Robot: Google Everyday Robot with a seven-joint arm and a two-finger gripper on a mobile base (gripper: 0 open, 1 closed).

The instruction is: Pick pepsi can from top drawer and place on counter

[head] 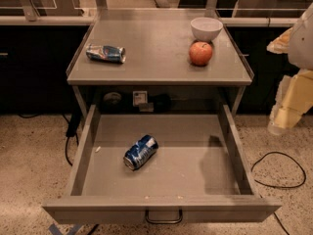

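Observation:
The pepsi can [141,152] lies on its side in the open top drawer [195,165], left of the drawer's middle, silver end toward the front left. The drawer is pulled out below the counter [156,53], with a dark loop handle [164,217] on its front. My gripper [286,114] hangs at the right edge of the view, beyond the drawer's right wall and above the floor, well away from the can.
On the counter lie a crushed silver-blue can [105,53] at the left, a red apple [201,53] and a white bowl [206,28] at the back right. Black cables [274,173] run over the speckled floor on both sides.

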